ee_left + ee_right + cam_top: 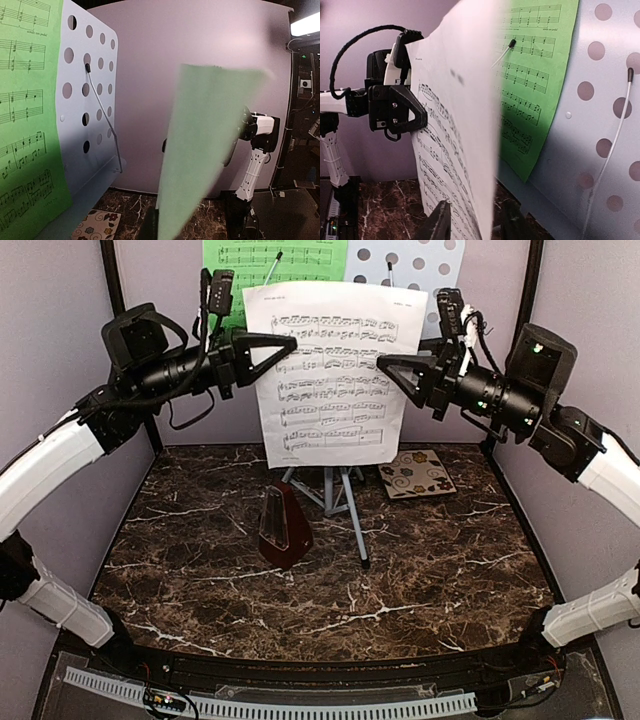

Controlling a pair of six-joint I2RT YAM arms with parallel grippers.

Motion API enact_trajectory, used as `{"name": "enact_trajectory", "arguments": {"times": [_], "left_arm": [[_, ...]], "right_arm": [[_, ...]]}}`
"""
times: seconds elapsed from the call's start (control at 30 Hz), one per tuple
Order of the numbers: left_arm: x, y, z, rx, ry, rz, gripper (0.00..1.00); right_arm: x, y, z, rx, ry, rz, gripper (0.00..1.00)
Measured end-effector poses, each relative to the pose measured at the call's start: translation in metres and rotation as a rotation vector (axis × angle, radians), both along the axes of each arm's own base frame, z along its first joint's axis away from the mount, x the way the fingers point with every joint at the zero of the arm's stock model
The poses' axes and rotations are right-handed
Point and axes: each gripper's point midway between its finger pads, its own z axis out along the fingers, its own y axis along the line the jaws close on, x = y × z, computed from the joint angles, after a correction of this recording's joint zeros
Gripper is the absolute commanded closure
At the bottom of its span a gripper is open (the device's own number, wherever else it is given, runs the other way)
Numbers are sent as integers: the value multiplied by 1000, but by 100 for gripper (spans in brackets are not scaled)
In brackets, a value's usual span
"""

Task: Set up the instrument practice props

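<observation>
Table [450, 570]: flat and dark brown, with white veins like stone.
Metronome [285, 530]: a small dark red-brown pyramid that looks smooth and hard. It stands on the table just in front of the legs, so keep your arms high above it.
Legs [328, 490]: thin, pale poles that spread out under the stand. They look easy to tip, so don't bump them.
Tile [415, 476]: a flat square with flowers on it, lying beside the legs. Leave it alone.
White sheet [335, 375]: thin, bendy paper with printed notes. It hangs upright in the air between your two grippers, in front of the stand.
Left gripper [285, 342]: closed tight on the left edge of the white sheet.
Right gripper [388, 362]: its jaws are a little apart. The right edge of the paper sits between them and looks loose, not pinched.
Your step: I think the paper goes on the stand next. One hand holds it now, so move slowly, keep it flat, and rest its bottom edge on the shelf.
Stand [560, 150]: a stiff white board full of round holes, at the back.
Green sheet [275, 258]: it is already on the left half of the stand. Aim for the bare right half.
Wire arm [618, 130]: a thin rod with a black tip, lying on the bare half. The paper may snag on it.
</observation>
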Motion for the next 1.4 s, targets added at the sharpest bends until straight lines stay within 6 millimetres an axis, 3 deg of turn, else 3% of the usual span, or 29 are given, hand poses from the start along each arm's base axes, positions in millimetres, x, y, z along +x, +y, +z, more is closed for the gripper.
{"name": "enact_trajectory", "arguments": {"times": [0.2, 0.4, 0.57, 0.8, 1.03, 1.27, 1.4], "left_arm": [[25, 2, 51, -65, -3, 120, 100], [43, 17, 89, -113, 0, 259, 100], [53, 33, 118, -155, -16, 372, 100], [51, 49, 136, -172, -48, 442, 100], [50, 52, 138, -157, -57, 457, 100], [48, 54, 146, -171, -80, 458, 100], [50, 51, 144, -167, -79, 455, 100]], "right_arm": [[22, -26, 17, 54, -22, -198, 43], [44, -57, 35, 126, -29, -402, 43], [59, -65, 52, 166, -26, -496, 45], [80, -54, 62, 191, -6, -539, 49], [95, -38, 64, 205, 17, -530, 54], [105, -26, 64, 208, 29, -520, 67], [110, -22, 59, 200, 35, -525, 79]]}}
